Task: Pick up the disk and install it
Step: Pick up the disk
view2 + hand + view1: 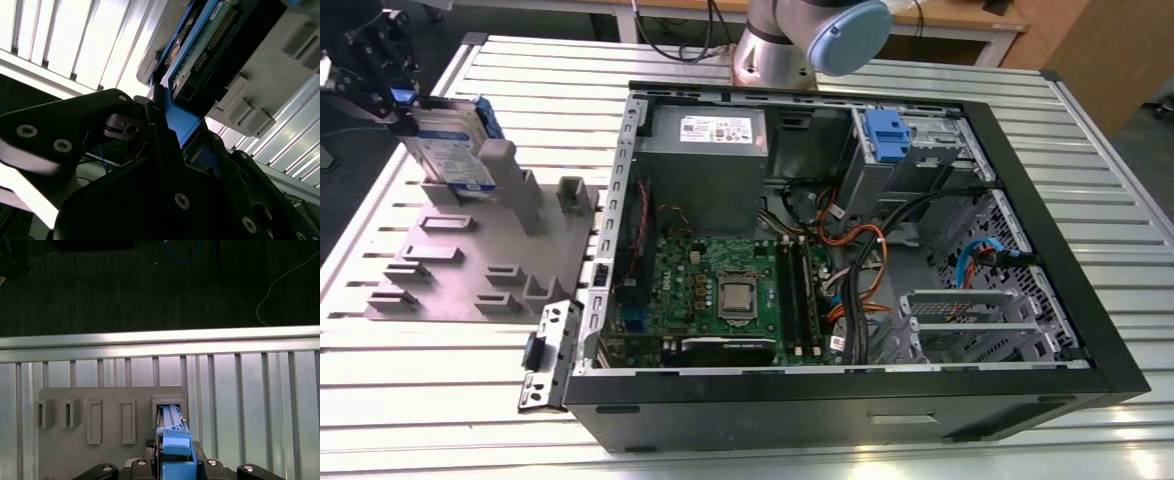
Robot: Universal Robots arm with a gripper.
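Observation:
The disk (451, 150) is a silver drive in a blue carrier frame. It stands on edge, a little tilted, in a slot at the far end of the grey fixture plate (480, 265) at the exterior view's left. My gripper (400, 103) reaches down onto its upper edge and is shut on the blue carrier. In the second wrist view the black fingers (160, 125) clamp the blue frame of the disk (210, 45), whose circuit-board side shows. The first wrist view looks down along the disk (172, 420) into its slot, with the gripper (175, 465) around it.
An open black computer case (1067, 300) lies at the exterior view's right, with a drive bay and blue latch (887, 135) at its far corner. The arm's base (781, 50) stands behind the case. The slatted metal table (400, 400) ends just beyond the fixture, above dark floor (150, 285).

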